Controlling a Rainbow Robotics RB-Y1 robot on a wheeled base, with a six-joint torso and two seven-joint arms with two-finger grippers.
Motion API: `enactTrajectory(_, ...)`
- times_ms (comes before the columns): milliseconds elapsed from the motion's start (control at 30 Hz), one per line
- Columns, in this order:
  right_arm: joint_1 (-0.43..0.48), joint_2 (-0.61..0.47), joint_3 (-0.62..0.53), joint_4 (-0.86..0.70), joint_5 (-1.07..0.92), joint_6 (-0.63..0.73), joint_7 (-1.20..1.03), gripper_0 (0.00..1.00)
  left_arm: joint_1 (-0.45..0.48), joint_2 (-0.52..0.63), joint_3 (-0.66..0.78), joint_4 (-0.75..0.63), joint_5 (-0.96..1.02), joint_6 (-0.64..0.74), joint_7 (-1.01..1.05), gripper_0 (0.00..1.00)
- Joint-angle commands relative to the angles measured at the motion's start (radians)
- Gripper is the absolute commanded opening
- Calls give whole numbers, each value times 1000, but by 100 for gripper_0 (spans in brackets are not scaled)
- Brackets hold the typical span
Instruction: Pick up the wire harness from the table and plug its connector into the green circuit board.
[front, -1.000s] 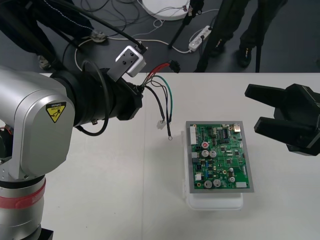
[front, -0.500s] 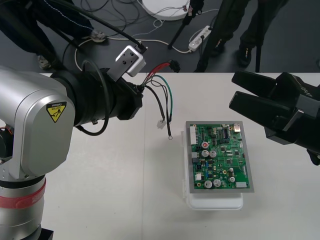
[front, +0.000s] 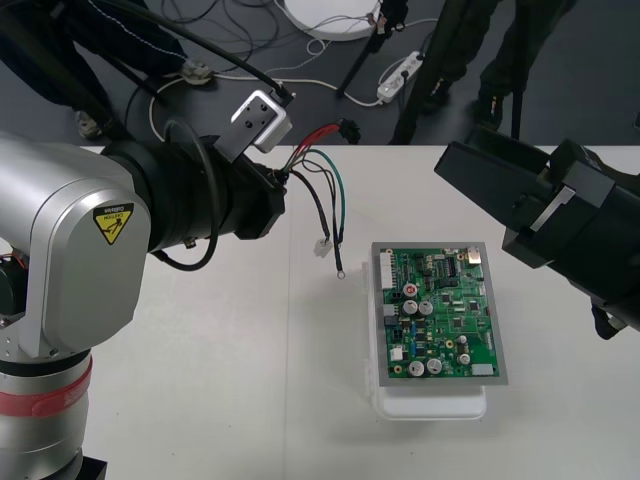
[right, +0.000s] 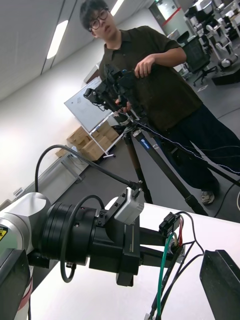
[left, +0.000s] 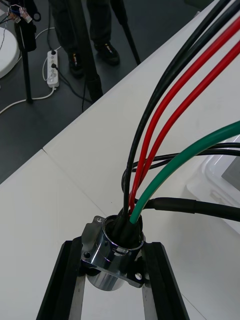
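Note:
My left gripper (front: 284, 186) holds the harness above the table's far left part, shut on its round metal socket (left: 112, 256), which sits between the two fingers (left: 64, 280). Red, black and green wires (front: 335, 205) fan out from the socket. The small black plug (front: 348, 131) hangs free near the table's far edge, and it also shows in the right wrist view (right: 169, 224). The green circuit board (front: 440, 312) lies on its white base (front: 430, 402), to the right of the dangling wire ends. My right gripper (front: 470, 180) hovers open above the board's far right corner, fingers (right: 220, 280) wide apart.
A small white connector (front: 322, 250) and a ring terminal (front: 340, 272) dangle from the harness just left of the board. Beyond the table's far edge (front: 420, 146) cables, a power strip (front: 398, 78) and a tripod leg stand on the dark floor.
My right gripper has swung in from the right edge toward the board's far corner, turning and looming larger. The left arm and harness have stayed put.

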Motion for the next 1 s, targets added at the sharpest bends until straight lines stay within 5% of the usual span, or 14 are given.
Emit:
enactTrajectory(33,-21,2,69,-41,7,57,-23,100,-38,-25,19,-11,-6,62,13,0)
enactTrajectory(1000,-474,3,547,12,18,447,48,100,-38,-25,24,-3,-6,96,13,0)
